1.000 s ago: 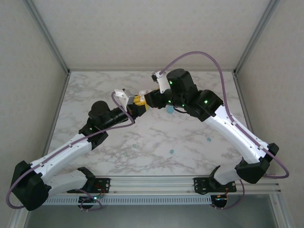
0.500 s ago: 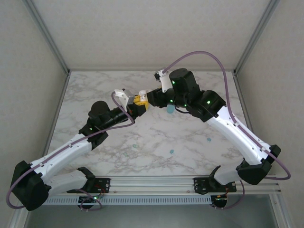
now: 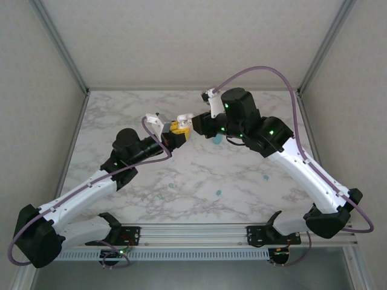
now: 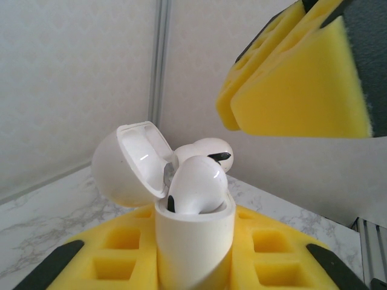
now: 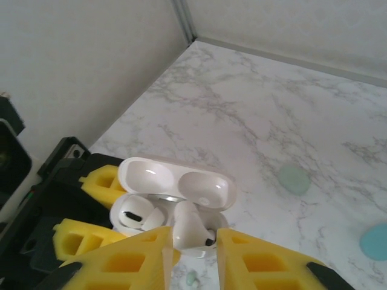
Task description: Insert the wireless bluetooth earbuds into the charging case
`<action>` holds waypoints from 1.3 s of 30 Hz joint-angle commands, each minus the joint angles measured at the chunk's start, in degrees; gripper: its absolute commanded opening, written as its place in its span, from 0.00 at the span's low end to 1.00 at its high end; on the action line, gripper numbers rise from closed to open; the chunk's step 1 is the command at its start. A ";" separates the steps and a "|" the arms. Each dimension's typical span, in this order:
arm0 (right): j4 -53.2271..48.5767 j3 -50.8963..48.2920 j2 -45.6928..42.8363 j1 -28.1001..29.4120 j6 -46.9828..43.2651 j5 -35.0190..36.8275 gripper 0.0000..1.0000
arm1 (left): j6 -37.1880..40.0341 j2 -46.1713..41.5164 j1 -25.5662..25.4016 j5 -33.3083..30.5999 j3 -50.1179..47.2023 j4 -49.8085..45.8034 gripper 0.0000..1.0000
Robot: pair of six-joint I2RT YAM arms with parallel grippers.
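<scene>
The right gripper (image 3: pixel 195 124) has backed away rightward, narrowly parted, empty. Both white plastic earbuds (image 4: pixel 196 184) sit in the open white pebble-shaped charging case (image 4: pixel 193 244), clamped mid-frame by the left gripper (image 3: pixel 176 128): insertion looks unfinished.

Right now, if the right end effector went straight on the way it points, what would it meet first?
Probably the white earbud standing proud in the open charging case just ahead; depth is unclear.

A white surface (image 3: pixel 199 175) veined in grey spreads across the middle, with pale textured wall panels (image 3: pixel 181 42) at 9, 12 and 3 o'clock. Metal posts (image 3: pixel 60 45) stand at 11 and 1 o'clock. A slotted aluminium rail (image 3: pixel 193 232) runs along 6 o'clock.
</scene>
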 commanded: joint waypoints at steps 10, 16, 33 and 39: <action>-2.62 1.12 2.23 -0.65 0.21 2.88 0.32 | -0.51 -0.61 -0.39 1.68 0.95 1.27 0.13; -2.86 1.38 2.77 -0.82 -0.30 3.79 0.29 | -0.27 -1.04 -0.39 1.74 0.62 1.34 0.13; -2.98 0.63 2.63 -1.10 -7.52 -2.25 0.27 | -0.20 -1.04 -0.39 1.74 0.82 1.69 0.12; -3.65 0.76 2.51 -1.84 -8.27 1.33 0.28 | 0.10 -1.13 -0.39 2.53 1.28 1.44 0.12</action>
